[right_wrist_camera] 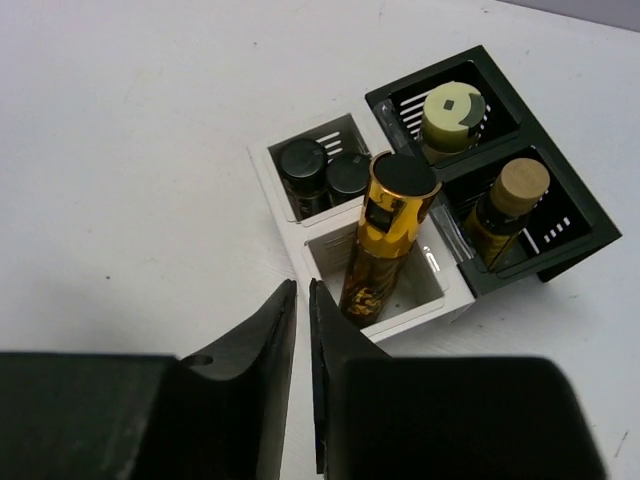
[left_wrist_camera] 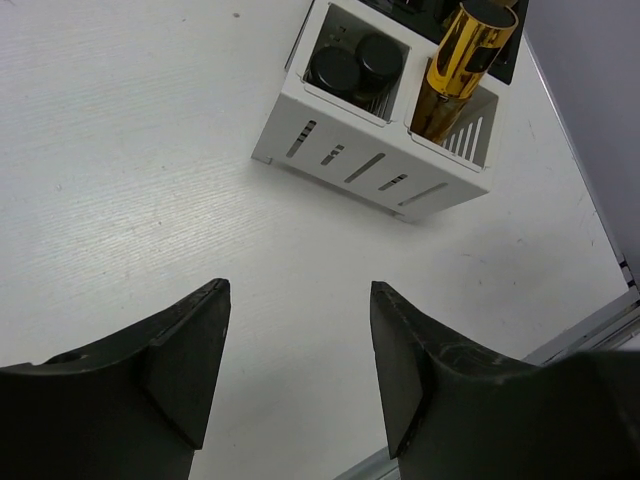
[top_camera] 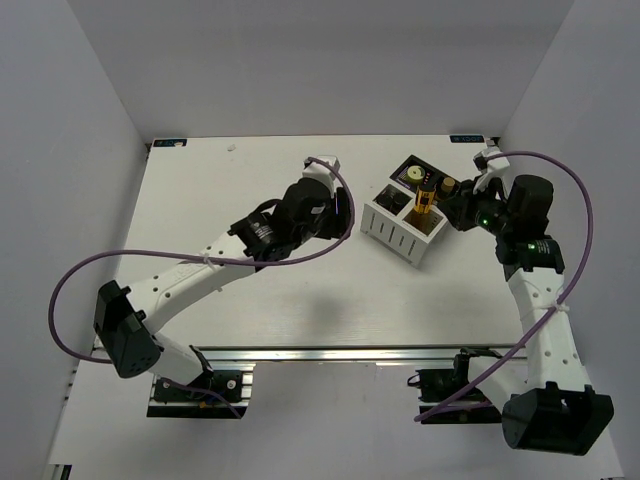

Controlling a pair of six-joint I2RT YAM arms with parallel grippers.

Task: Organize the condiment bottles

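A slim yellow bottle with a black cap leans in the near compartment of the white rack; it also shows in the top view and the left wrist view. Two short dark-capped bottles stand in the rack's other compartment. A squat cream jar and an amber bottle with a tan top sit in the black box. My right gripper is shut and empty, just right of the yellow bottle. My left gripper is open and empty, above bare table short of the rack.
The white rack and black box stand together at the table's back right. The table's right edge and a metal rail lie near the rack. Purple cables loop from both arms.
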